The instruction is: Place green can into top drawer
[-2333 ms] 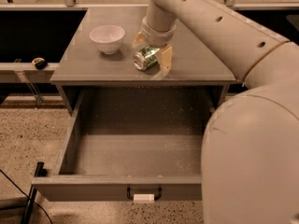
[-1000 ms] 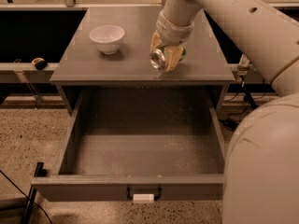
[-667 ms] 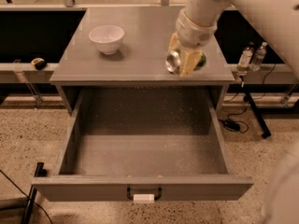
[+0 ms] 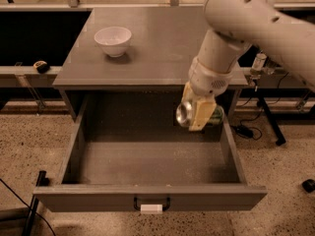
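Gripper (image 4: 200, 117) on the pale robot arm (image 4: 231, 28), yellowish fingers clamped around the green can (image 4: 183, 114), hangs over the right rear part of the open top drawer (image 4: 147, 195). The can lies on its side in the grasp, one shiny silver end turned left, above the drawer's speckled floor. Behind stands the grey table (image 4: 162, 48), a white bowl (image 4: 113, 39) resting on its left side. A dark handle (image 4: 151, 201) and white tag (image 4: 151, 209) mark the drawer's front panel.
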Available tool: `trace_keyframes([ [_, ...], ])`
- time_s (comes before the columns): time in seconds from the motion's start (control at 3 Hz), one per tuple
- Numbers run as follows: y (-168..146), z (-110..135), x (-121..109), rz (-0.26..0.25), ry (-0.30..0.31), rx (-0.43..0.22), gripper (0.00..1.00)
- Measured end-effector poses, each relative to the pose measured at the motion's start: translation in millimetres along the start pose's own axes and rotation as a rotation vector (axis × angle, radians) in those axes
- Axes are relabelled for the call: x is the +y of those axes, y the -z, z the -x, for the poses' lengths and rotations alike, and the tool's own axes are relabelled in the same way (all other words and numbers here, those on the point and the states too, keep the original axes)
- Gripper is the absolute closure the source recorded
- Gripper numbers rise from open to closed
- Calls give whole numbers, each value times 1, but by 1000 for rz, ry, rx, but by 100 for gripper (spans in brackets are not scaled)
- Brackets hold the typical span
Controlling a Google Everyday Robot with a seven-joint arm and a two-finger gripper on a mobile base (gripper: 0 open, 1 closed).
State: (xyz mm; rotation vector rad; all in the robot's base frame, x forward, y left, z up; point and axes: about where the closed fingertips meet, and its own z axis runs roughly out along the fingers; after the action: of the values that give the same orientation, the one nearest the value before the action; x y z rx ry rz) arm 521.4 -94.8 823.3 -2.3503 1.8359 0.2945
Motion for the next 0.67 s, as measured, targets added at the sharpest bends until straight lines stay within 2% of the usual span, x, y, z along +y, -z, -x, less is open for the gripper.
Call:
trace_keyframes([
  [0.33, -62, 42, 24, 99, 38, -44, 100],
  [0.67, -110, 86, 17, 85, 78, -113, 100],
])
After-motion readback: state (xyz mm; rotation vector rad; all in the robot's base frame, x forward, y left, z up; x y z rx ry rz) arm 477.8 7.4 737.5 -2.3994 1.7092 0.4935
